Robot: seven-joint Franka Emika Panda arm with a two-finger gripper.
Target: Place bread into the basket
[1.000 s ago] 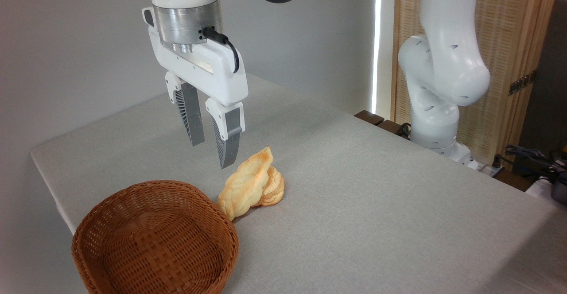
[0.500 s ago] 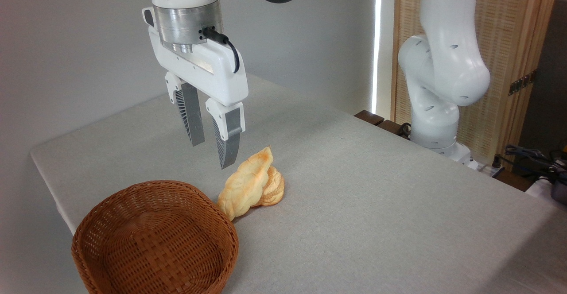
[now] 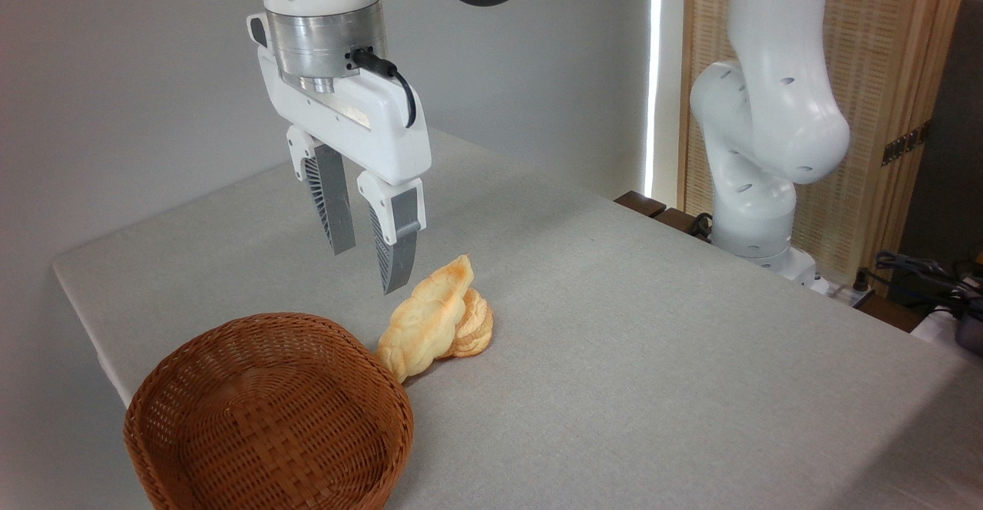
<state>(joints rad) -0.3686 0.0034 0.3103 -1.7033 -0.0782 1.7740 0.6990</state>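
One bread [image 3: 427,319] lies just below-right of the empty gripper [image 3: 369,268], fingers apart; it seems to touch one basket [image 3: 269,412] near the table's [image 3: 653,356] front-left corner.

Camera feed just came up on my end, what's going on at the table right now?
The Franka arm's end effector hangs open and empty above the grey table, just up and left of the braided loaf. The loaf lies on the cloth, its rounded side to the right, its near end right beside the wicker basket. The basket holds nothing, so the bread is not yet grasped.
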